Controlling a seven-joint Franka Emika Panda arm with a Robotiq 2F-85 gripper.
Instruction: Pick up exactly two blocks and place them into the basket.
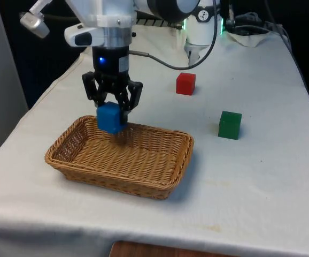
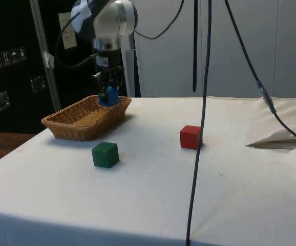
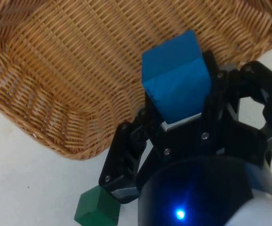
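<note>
- The gripper (image 1: 112,110) hangs straight down from the white arm (image 1: 109,24) over the far rim of the basket (image 1: 74,166), towards the front view's left; the side view puts it (image 2: 108,92) above the basket's end nearest the robot.
- Its black fingers (image 3: 126,155) are clamped on the blue block (image 1: 110,117), which sits between them at a slight tilt, clear of the basket floor.
- In the wrist view the blue block (image 3: 176,82) shows two plain faces, one lighter and one darker, with the weave of the basket (image 3: 56,70) behind it.
- The basket is a shallow, oblong tray of tan wicker, standing near the table's (image 1: 250,193) left edge in the front view, closer to the near edge than the far one.
- The red block (image 1: 185,83) rests on the cloth beyond the basket, towards the table's far end, well apart from it.
- The green block (image 1: 230,125) stands to the front view's right of the basket, nearer the right edge, apart from the red one.
- Both loose blocks are plain cubes; no writing can be read on them.
</note>
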